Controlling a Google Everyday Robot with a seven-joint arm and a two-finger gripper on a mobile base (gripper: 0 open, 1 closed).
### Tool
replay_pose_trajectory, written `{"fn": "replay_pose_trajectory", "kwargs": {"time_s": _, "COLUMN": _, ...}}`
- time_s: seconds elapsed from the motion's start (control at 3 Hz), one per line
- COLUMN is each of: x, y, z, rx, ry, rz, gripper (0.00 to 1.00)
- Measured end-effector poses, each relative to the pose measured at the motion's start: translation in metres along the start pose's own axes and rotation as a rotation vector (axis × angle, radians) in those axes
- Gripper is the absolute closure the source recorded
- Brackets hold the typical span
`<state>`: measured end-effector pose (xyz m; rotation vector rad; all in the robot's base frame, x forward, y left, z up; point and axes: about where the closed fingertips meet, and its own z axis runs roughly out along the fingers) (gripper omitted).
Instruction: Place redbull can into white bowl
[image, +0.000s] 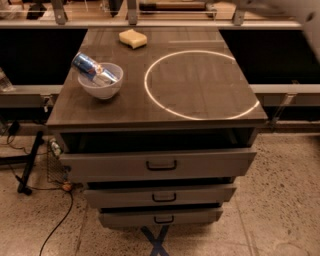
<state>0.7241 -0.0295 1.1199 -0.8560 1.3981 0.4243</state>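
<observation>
The redbull can (95, 69), blue and silver, lies tilted across the white bowl (102, 88), one end resting inside it and the other sticking out over the bowl's left rim. The bowl stands on the left part of the dark tabletop (200, 100). My gripper is out of view; only a blurred pale piece of the arm (295, 11) shows at the top right corner, far from the bowl.
A yellow sponge (133, 38) lies at the back of the table. A white ring (200, 84) is marked on the tabletop right of the bowl. Drawers (161, 164) hang slightly open below the table. A rail runs behind; cables lie on the floor at left.
</observation>
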Motion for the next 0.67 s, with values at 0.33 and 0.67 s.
{"fn": "replay_pose_trajectory", "kwargs": {"time_s": 0.33, "x": -0.0359, "y": -0.0542, "z": -0.0495, "rx": 0.206, "ry": -0.004, "rz": -0.083, "gripper": 0.0}}
{"fn": "replay_pose_trajectory", "kwargs": {"time_s": 0.67, "x": -0.0398, "y": -0.0611, "z": -0.0531, "rx": 0.233, "ry": -0.011, "rz": -0.091, "gripper": 0.0}}
